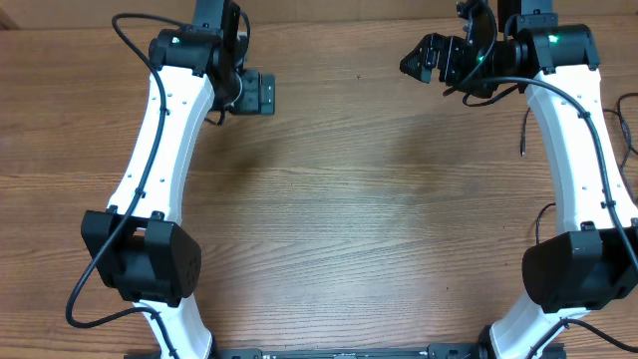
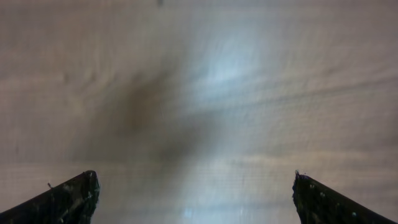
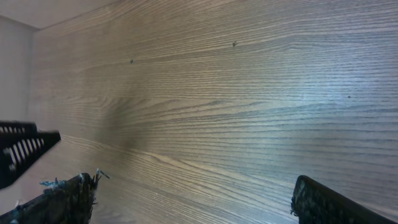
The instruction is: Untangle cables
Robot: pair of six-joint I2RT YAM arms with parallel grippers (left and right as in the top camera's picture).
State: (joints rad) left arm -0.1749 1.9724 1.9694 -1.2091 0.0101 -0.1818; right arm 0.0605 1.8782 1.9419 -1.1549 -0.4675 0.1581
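A thin black cord [image 1: 522, 132] with a small plug end lies on the wooden table [image 1: 359, 199] beside my right arm. More thin black cord [image 1: 627, 128] shows at the right edge, mostly hidden behind the arm. No cable shows in either wrist view. My left gripper [image 1: 261, 93] is at the far left of the table; its fingers [image 2: 196, 199] are wide apart and empty above bare wood. My right gripper [image 1: 424, 57] is at the far right of centre; its fingers [image 3: 193, 196] are wide apart and empty above the wood.
Both white arms reach from their black bases at the near edge up the table's sides. A black slotted part [image 3: 22, 152] shows at the left edge of the right wrist view. A wall edge [image 3: 15, 62] shows at that view's far left.
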